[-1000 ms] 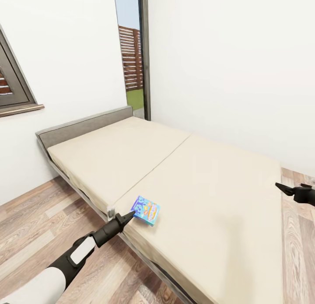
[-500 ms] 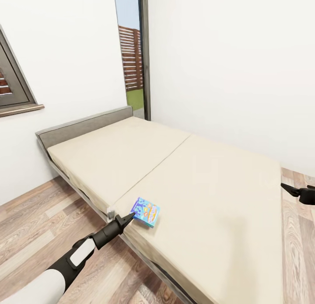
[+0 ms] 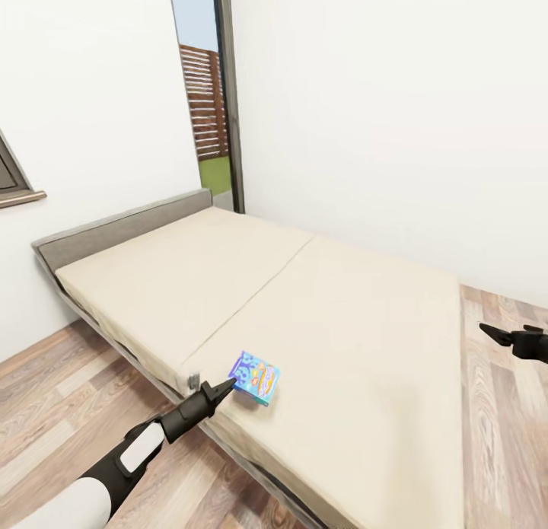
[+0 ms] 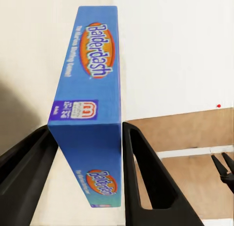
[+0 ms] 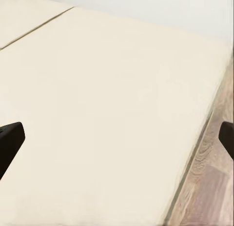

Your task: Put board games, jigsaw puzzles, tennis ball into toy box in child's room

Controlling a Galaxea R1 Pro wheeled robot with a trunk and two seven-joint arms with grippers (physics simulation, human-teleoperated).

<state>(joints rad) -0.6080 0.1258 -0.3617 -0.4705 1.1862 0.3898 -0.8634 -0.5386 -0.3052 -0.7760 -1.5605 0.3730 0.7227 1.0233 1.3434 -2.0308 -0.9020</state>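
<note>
Head view: the board game [image 3: 256, 377], a blue box, is held up above the edge of the bed [image 3: 365, 339], at the side closest to the robot. The left gripper [image 3: 225, 386] has its tip at the box's near corner. The right gripper [image 3: 495, 335] hangs over the wood floor [image 3: 46, 407] past the foot of the bed, well apart from the box; I cannot tell its state from here.

Left wrist view: the box [image 4: 92, 113] stands between the two black fingers [image 4: 146, 182]. One finger touches its side, the other sits at the opposite edge. The jaws look closed onto the box, though only its near end is inside them. Risk, as I judge it: the grip covers a short stretch of a long box, so a further lift could let it pivot or slide out and drop to the floor beside the bed. A fast turn of the base would do the same.

Right wrist view: fingertips [image 5: 10, 140] spread wide at either edge, nothing between them, bare mattress [image 5: 112, 104] below.
</note>
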